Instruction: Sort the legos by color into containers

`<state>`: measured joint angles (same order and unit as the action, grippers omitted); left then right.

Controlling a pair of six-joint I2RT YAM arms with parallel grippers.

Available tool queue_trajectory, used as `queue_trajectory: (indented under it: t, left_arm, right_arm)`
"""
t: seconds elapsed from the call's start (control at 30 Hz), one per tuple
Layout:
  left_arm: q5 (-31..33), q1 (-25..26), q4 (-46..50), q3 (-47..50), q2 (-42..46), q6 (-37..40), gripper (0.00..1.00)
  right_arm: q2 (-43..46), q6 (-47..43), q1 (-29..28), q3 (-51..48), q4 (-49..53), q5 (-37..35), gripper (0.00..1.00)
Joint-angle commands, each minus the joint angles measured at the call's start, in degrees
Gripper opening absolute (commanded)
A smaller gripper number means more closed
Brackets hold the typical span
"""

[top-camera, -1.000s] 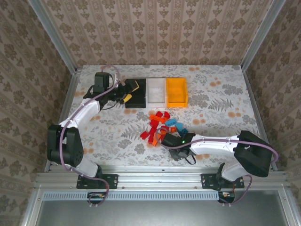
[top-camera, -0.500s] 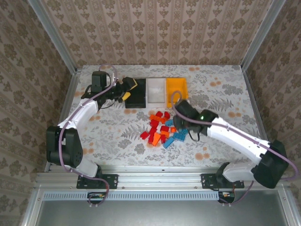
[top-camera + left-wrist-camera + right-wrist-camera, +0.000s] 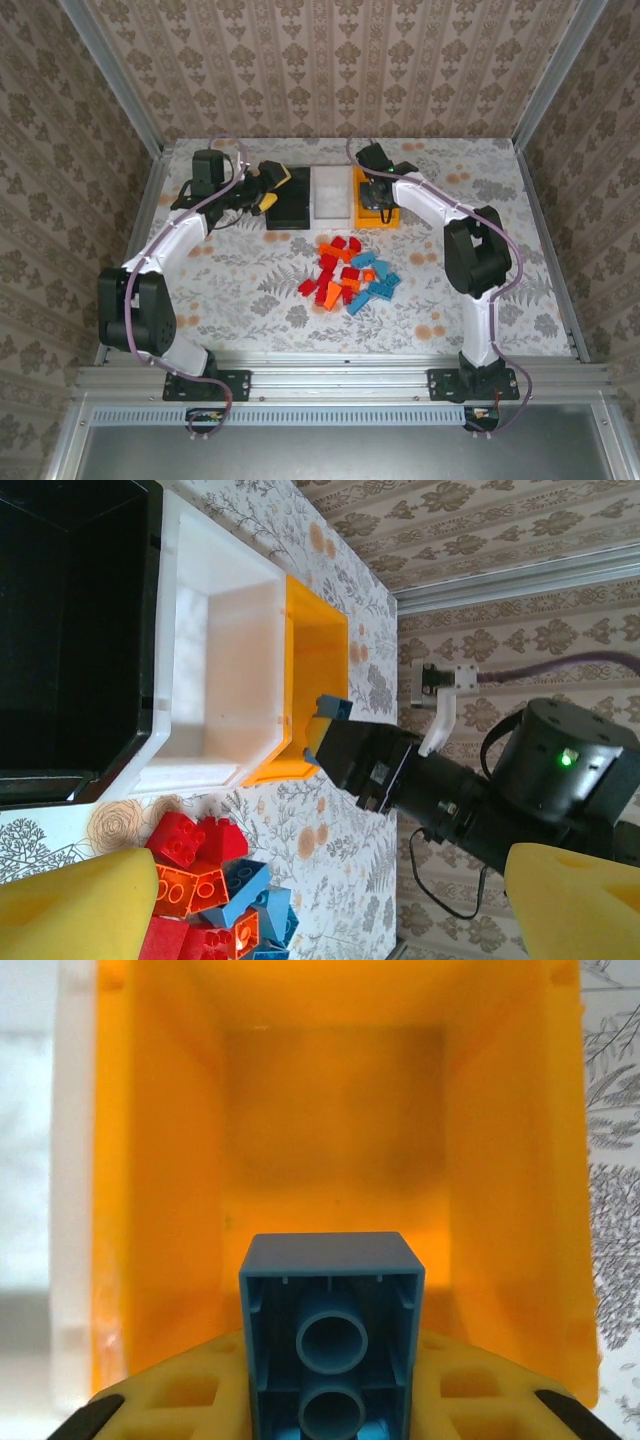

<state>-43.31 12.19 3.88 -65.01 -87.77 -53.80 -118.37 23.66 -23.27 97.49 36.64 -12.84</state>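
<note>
The right gripper (image 3: 378, 196) clamps a small light-blue studded plastic brick (image 3: 332, 1330) over the yellow-orange open plastic bin (image 3: 150, 1160) at the far edge of the floral-patterned surface (image 3: 250, 270), probably to drop it in. The left gripper (image 3: 272, 188) hangs spread and empty beside the black plastic bin (image 3: 290, 212), whose inside is too dark to read.

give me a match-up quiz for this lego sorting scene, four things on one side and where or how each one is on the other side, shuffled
Things:
1. white bin
2. blue brick
3. left gripper
4. lego pile

Places or states:
a. open, by the black bin
b. loose on the table, nearer the arm bases than the bins are
c. between the black bin and the orange bin
d. clamped in the right gripper, over the orange bin

Pairs: 1-c, 2-d, 3-a, 4-b
</note>
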Motion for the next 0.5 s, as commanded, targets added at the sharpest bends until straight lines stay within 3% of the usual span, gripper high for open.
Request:
queue_trajectory:
  t: [0.0, 0.47]
  left_arm:
    - [-0.9, 0.4, -0.5, 0.0, -0.1, 0.6, 0.92]
    - [-0.5, 1.3, 1.0, -1.0, 0.0, 1.1, 0.92]
  right_arm:
    - [-2.1, -2.2, 0.7, 5.1, 4.3, 0.6, 0.25]
    - [-9.0, -0.9, 1.5, 7.3, 3.1, 2.5, 0.30]
